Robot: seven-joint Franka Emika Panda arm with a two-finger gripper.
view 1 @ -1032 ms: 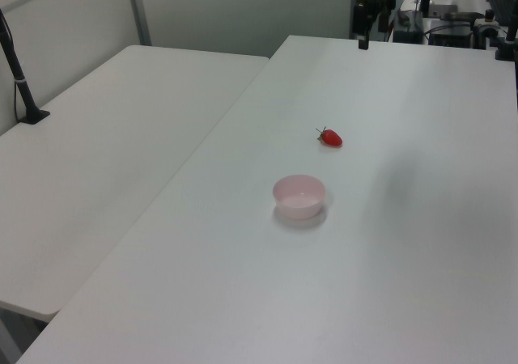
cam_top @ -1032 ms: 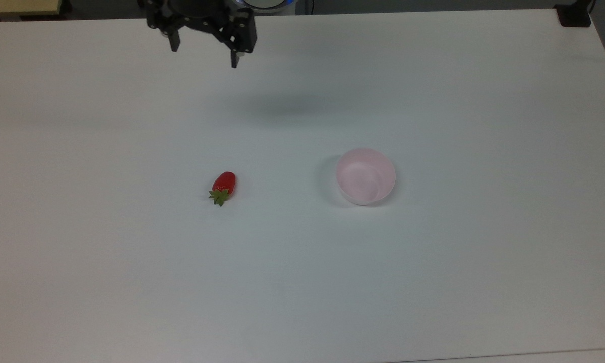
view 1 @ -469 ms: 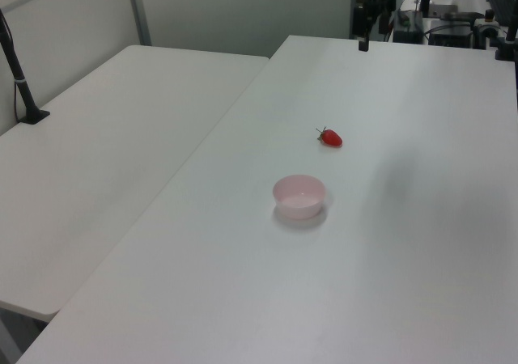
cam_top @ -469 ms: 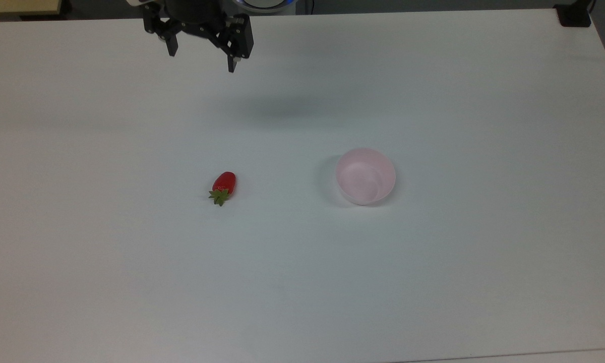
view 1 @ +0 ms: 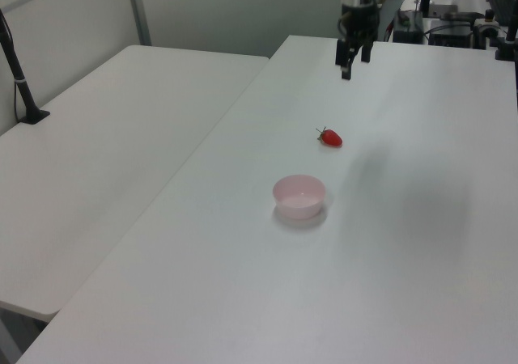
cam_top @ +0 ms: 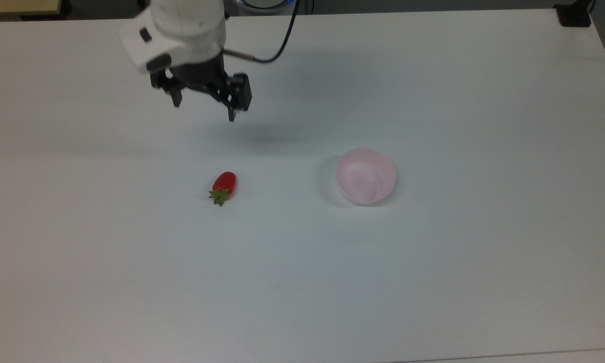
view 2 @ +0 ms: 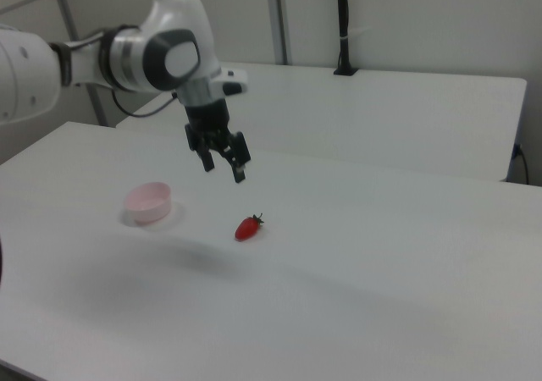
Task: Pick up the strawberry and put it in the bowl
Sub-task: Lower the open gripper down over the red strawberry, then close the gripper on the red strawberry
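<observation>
The small glossy red toy strawberry with a green leaf cap (cam_top: 224, 186) lies on its side on the white table (cam_top: 433, 277), a little left of centre in the top view, its leaves pointing toward the lower edge of the frame. The small round pale pink plastic bowl (cam_top: 365, 176) stands empty to its right in the top view, well apart from it.

The black two-finger gripper (cam_top: 204, 111) on the white arm hangs in the upper left of the top view, above the table, its fingers spread wide with nothing between them. In the right view the gripper (view 2: 223, 168) sits above and slightly left of the strawberry (view 2: 248, 226).

The step in hand looks like the approach to the pick. The next move probably calls for carrying the spread fingers over the fruit, lowering until they straddle its red body across the narrow width, then closing.
</observation>
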